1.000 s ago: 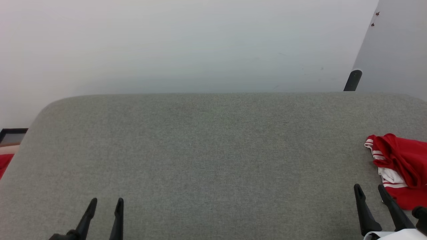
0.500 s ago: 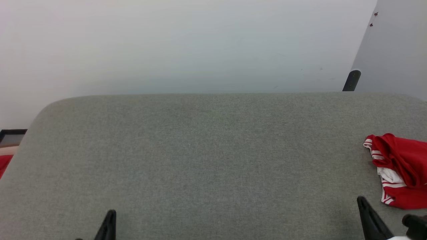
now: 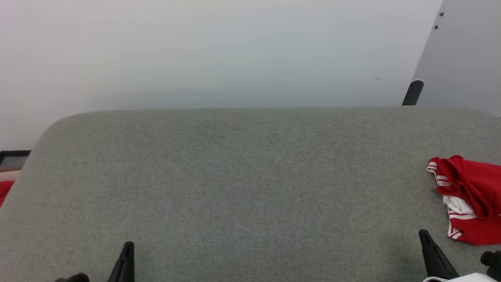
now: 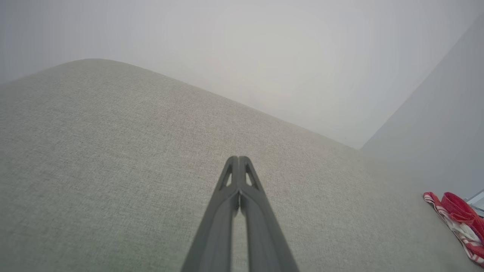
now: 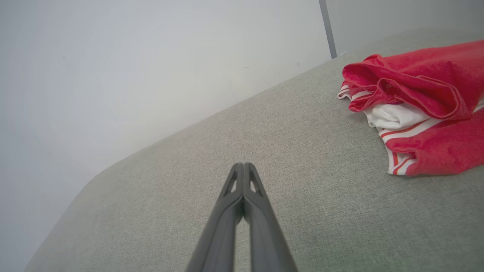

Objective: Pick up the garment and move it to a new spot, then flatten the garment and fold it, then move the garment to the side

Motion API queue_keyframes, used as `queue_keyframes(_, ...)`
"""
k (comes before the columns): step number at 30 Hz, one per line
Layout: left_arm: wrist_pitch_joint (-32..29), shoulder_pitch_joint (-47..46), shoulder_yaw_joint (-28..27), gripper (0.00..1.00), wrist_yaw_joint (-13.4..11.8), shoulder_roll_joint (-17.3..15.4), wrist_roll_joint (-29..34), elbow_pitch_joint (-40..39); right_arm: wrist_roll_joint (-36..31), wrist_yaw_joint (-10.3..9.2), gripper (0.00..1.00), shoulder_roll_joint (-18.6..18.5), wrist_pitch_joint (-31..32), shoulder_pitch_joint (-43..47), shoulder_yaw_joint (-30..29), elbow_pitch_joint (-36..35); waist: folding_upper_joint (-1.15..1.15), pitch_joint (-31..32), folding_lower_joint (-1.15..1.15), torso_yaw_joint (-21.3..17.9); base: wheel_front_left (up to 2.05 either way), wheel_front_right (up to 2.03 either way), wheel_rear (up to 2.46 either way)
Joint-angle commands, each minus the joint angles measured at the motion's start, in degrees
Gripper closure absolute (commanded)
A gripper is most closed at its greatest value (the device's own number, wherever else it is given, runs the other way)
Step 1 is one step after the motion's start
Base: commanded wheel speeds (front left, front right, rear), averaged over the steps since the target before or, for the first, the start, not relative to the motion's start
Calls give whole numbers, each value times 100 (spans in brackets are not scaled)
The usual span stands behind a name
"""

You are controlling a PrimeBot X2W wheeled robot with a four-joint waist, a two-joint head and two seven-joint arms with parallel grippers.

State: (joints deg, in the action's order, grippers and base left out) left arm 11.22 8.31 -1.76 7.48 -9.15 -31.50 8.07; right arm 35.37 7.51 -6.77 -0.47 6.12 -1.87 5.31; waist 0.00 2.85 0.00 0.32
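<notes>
The garment (image 3: pixel 469 199), red with white sleeves and striped trim, lies crumpled at the right edge of the grey padded surface (image 3: pixel 242 184). It also appears in the right wrist view as the garment (image 5: pixel 419 109) and small at the far right in the left wrist view as the garment (image 4: pixel 459 217). My right gripper (image 3: pixel 424 237) is low at the right, just left of the garment and apart from it, shut and empty (image 5: pixel 244 166). At the lower left, far from the cloth, my left gripper (image 3: pixel 128 246) is shut with nothing in it (image 4: pixel 239 159).
A white wall (image 3: pixel 219 51) rises behind the grey surface. A dark post (image 3: pixel 413 93) stands at the back right beside a grey panel. Beyond the surface's left edge lie a plain red cloth (image 3: pixel 4 190) and a dark frame (image 3: pixel 13 158).
Both grippers have closed from open to shut. The garment has not moved.
</notes>
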Motion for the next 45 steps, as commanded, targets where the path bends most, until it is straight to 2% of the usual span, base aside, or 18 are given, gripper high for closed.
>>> queue_keyframes(1, -31, -154, -40, 100, 0, -16, -174, -58, 160, 0, 100, -10, 14, -190, -50, -53, 0, -2, 0, 0, 0, 0, 0)
queue_keyframes(21, -484, -518, -140, 100, 0, 138, -1792, 113, 1663, -1, 100, 97, 199, -485, -164, 192, 0, -57, 0, -6, 0, 0, 0)
queue_keyframes(45, -930, -866, -244, 100, 1, 297, -3317, 279, 3092, -1, 100, 202, 380, -760, -276, 429, 0, -123, 0, -13, 0, 0, 0)
